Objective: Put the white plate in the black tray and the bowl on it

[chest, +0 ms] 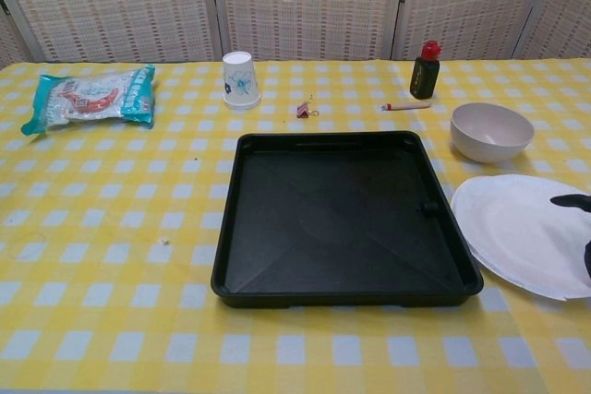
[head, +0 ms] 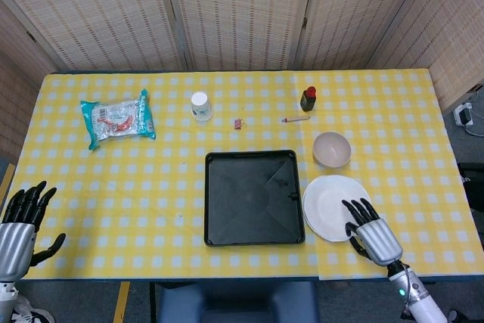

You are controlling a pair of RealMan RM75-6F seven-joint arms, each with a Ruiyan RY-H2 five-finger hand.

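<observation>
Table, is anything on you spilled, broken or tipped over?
Nothing stands out. The bowl, paper cup and little bottle stand upright, the black tray lies flat and empty, and the white plate looks whole, beside the tray under the right hand's fingers.

Tabletop [head: 113, 187] draped in yellow-and-white checked cloth, running nearly the full width of the head view. Beyond it, at 12 o'clock, a folding screen [head: 242, 13] of pale woven panels in dark frames, angling forward at 9 and 3 o'clock. Grey floor [head: 469, 156] visible at 3 o'clock, with a white power strip [head: 463, 115] and cable. Yellow floor tape [head: 121, 302] at 7 o'clock. Even, soft lighting, faint shadows only.
</observation>
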